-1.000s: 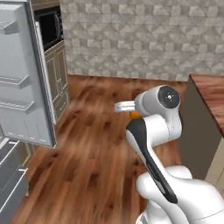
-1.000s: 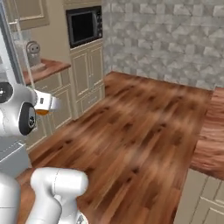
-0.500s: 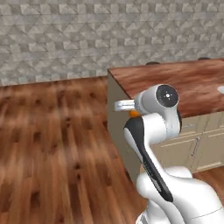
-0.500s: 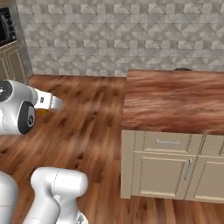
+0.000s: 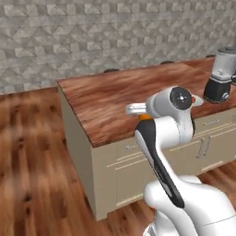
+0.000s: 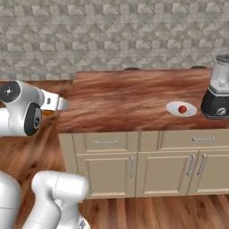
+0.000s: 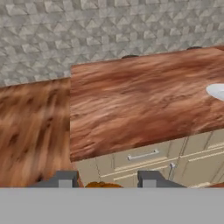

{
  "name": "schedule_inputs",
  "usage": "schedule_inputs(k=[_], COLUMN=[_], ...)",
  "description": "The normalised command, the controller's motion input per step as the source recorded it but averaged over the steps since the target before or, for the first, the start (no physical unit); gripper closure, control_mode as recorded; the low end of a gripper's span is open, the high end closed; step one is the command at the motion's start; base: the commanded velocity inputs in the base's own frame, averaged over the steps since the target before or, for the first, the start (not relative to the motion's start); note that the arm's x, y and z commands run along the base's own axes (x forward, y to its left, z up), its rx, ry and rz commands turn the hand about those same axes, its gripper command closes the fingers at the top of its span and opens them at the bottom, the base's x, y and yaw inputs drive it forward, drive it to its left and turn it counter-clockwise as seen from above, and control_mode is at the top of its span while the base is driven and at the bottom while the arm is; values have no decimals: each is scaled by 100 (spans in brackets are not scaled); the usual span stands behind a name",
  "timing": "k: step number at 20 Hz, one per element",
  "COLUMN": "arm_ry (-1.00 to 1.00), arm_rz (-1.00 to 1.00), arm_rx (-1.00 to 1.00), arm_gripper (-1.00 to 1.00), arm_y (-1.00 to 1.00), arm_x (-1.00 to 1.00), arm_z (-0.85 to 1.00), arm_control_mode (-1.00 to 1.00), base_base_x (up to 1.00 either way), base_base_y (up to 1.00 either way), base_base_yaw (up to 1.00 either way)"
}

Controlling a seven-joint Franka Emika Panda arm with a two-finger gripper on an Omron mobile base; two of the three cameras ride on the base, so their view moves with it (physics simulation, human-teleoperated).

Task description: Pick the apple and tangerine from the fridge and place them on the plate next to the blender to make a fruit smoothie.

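We face a wooden counter carrying the blender and, just beside it, the plate holding the apple. Our gripper sits short of the counter edge — fingers narrowly parted, clamping the tangerine.

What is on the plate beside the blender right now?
The apple sits alone on the plate beside the blender. From the left, the arm covers most of the plate.

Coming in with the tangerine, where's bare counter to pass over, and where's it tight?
The counter is bare from its left edge to the plate. It's tight at the right end: the apple sits on the plate, with the blender beside it.
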Motion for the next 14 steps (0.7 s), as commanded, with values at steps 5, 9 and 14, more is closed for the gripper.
schedule_inputs(k=[5, 9, 14], arm_ry=[0, 0, 0], arm_rz=[0, 0, 0], arm_rx=[0, 0, 0], arm_gripper=[100, 100, 100], arm_y=[0, 0, 0], arm_x=[0, 0, 0], arm_z=[0, 0, 0], arm_control_mode=[100, 100, 100], base_base_x=[100, 71, 16], base_base_y=[-100, -100, -100], base_base_yaw=[-12, -5, 0])
